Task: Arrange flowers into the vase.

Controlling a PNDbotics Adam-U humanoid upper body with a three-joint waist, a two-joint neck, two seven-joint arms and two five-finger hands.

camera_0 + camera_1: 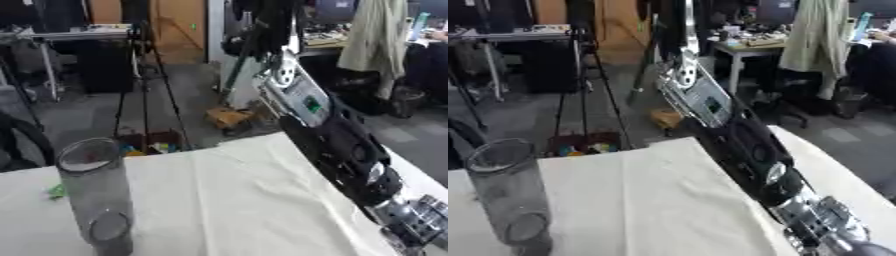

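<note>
A clear glass vase (94, 195) stands upright on the table (219, 200), near its left front, on a cream cloth (658, 200) that shows a few soft creases. The vase holds no flowers; its round base shows through the wall. Just left of it, at the cloth's edge, lies a small green scrap (56, 191), too blurred to make out.

The right arm (337, 145) comes down from the upper middle and runs slantwise over the right half of the table toward the lower right corner. It is black with a silver, green-marked plate near its upper end. It lies well apart from the vase and covers much of the right edge of the cloth. At the corner the silver elbow shows, and at the top edge a bit of the right hand (846, 240); whether its fingers are spread or curled I cannot tell, as the rest is cut off by the edge. The left hand shows in neither view.

Beyond the table's far edge is a grey floor with a black tripod (144, 80), a low box of coloured bits (584, 142) at its feet, and a brown thing (229, 119) on the floor. Farther back stand desks (750, 47) and a hanging pale coat (372, 35).
</note>
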